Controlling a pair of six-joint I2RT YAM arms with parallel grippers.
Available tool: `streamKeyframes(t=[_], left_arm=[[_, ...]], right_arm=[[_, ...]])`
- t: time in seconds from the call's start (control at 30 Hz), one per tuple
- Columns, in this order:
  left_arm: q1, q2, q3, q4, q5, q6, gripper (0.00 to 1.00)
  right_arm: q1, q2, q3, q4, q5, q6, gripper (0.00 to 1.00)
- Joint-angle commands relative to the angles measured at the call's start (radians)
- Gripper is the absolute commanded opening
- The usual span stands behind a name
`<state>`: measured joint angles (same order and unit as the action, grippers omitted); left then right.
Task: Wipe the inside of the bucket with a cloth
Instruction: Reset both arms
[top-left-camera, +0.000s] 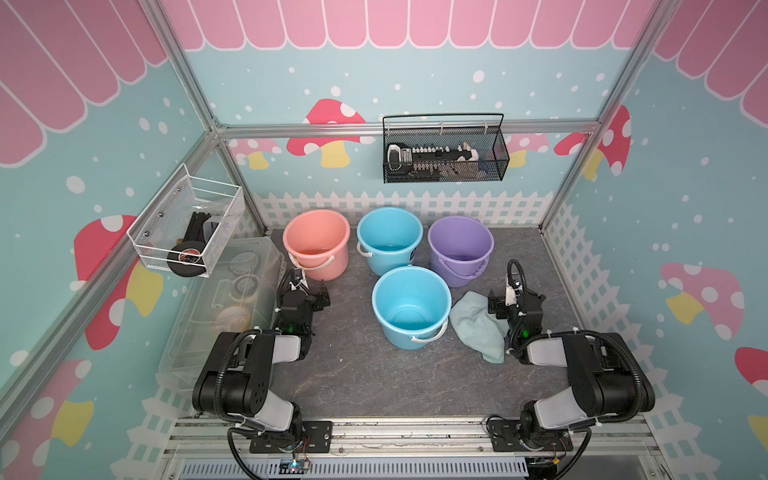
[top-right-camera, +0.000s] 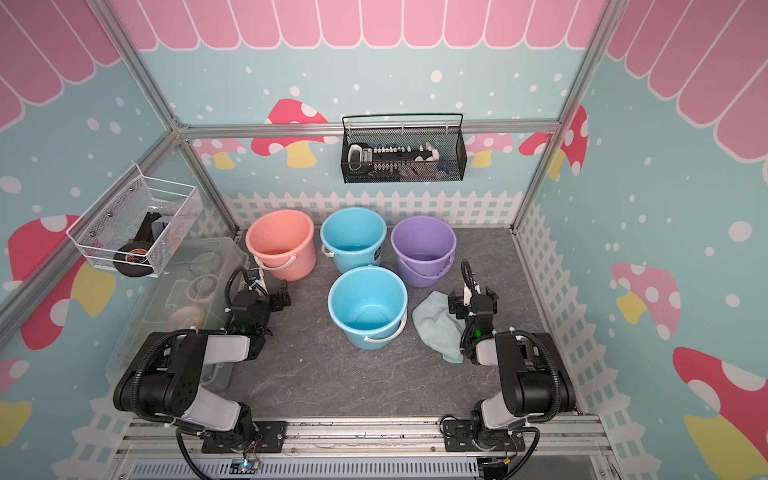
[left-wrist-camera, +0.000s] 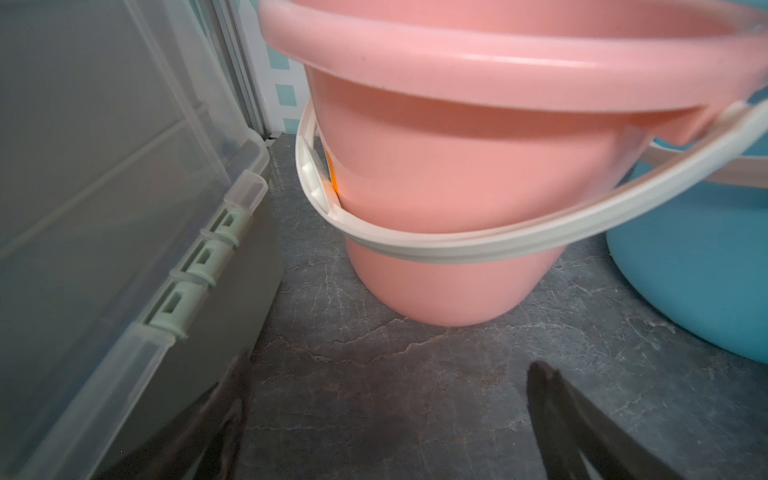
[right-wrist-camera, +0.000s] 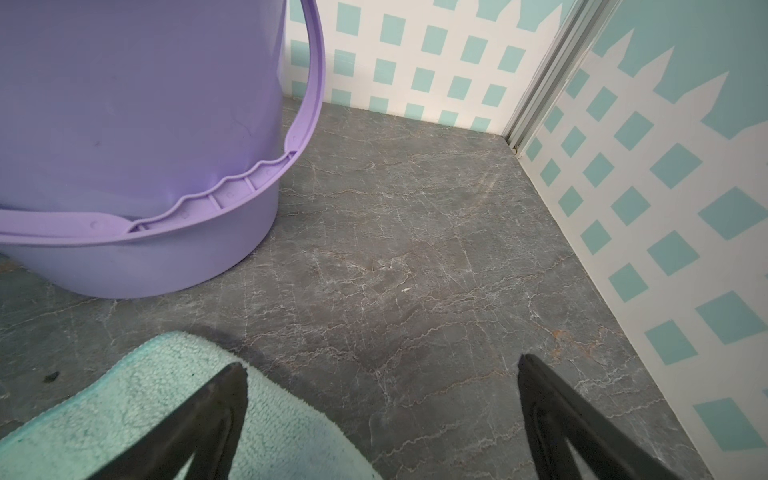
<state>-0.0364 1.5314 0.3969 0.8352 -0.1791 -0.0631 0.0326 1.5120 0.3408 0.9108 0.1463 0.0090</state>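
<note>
Grey marbled counter, mushroom-papered stall.

- Right gripper: jaws wide, holding nothing. One finger sits over the edge of the cloth, the other over bare counter.
- Cloth: crumpled, lying on the counter just beside the near blue bucket, not in it.
- Left gripper: wide, empty, facing the pink bucket.
- Risks: closing from here may pinch only a hem, so the cloth could slip or trail. The unbraced near blue bucket looks light and may slide or tip while being wiped.
</note>
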Motion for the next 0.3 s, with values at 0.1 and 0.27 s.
streamKeyframes(t=[0.1,0.27], left_arm=[[-0.006,0.004,0.01,0.014,-0.002,0.023,0.99],[-0.007,-0.001,0.005,0.018,-0.003,0.023,0.99]], right_arm=[[-0.003,0.009,0.015,0.012,0.01,0.008,0.99],[-0.003,0.009,0.015,0.012,0.01,0.008,0.99]])
